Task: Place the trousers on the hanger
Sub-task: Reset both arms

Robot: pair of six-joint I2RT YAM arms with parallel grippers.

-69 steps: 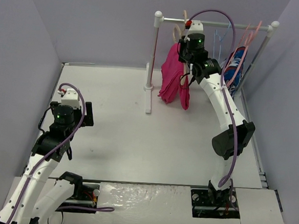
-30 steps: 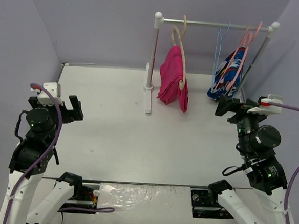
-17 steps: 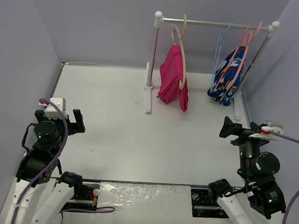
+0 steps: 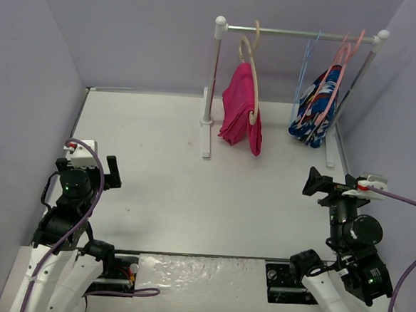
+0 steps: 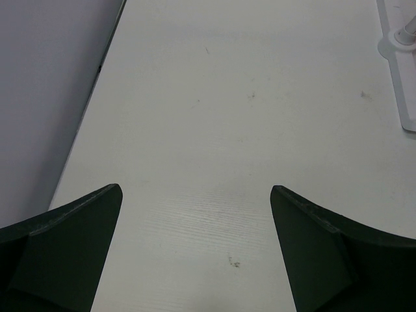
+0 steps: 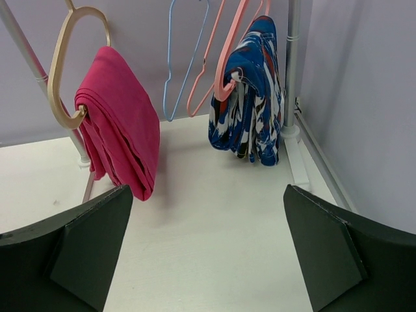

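Observation:
The magenta-pink trousers (image 4: 238,112) hang folded over the pale beige hanger (image 4: 256,95), whose hook sits on the rail (image 4: 288,33) near its left post. The right wrist view shows the same trousers (image 6: 123,123) draped through the hanger (image 6: 55,84). My right gripper (image 4: 340,184) is open at the near right, well short of the rack, with nothing between its fingers (image 6: 208,195). At the near left, my left gripper (image 4: 86,166) is also open, and only bare tabletop shows between its fingers (image 5: 195,195).
A blue, red and white garment (image 4: 312,110) hangs at the rail's right end on a salmon hanger (image 6: 227,65), beside a thin blue wire hanger (image 6: 185,65). The rack's left foot (image 5: 400,71) rests on the white table. Purple walls close in both sides.
The right arm has left the rack and pulled back to the near right. The left arm has stayed at the near left. The trousers stay on the hanger.

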